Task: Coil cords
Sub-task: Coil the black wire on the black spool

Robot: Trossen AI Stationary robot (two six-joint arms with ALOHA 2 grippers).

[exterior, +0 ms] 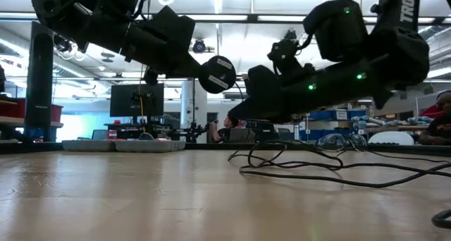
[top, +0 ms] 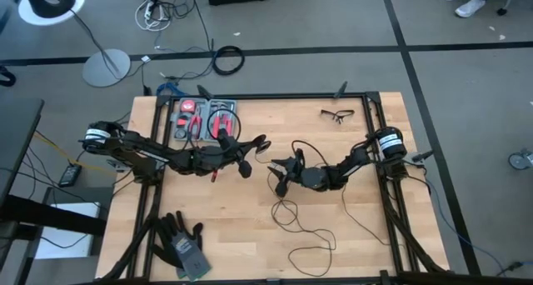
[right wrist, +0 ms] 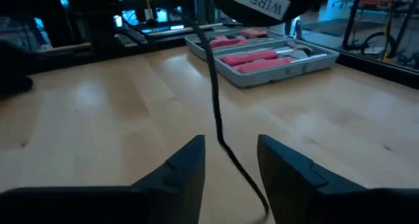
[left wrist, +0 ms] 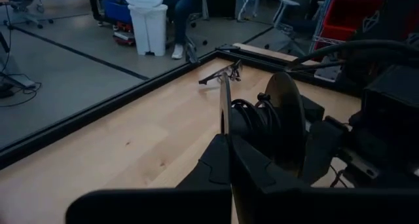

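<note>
The thin black cord point(top: 304, 222) lies in loose loops on the wooden table near its middle. Its round black puck point(exterior: 217, 73) hangs well above the table at the tip of my left gripper point(top: 248, 162), which is shut. From the puck point(right wrist: 255, 1) the cord point(right wrist: 216, 112) runs down between the fingers of my right gripper point(right wrist: 230, 162). That gripper is open and low over the table, one finger on each side of the cord, touching nothing that I can see. In the high view my right gripper point(top: 279, 178) is just right of the left one. My left gripper pinches the rim of one of the puck's discs between its two shut fingers; the thin disc, seen edge-on, rises straight out of the fingertips. The puck point(left wrist: 285, 119) stands on edge right beside the fingers, lifted clear of the table. The cord trails slack from it down to the table.
A grey tray of red-handled tools point(top: 204, 118) stands at the table's far left. Safety glasses point(top: 337, 114) lie at the far right, and dark gloves point(top: 183, 243) at the near left corner. Black frame rails point(top: 383, 177) run along the table's sides.
</note>
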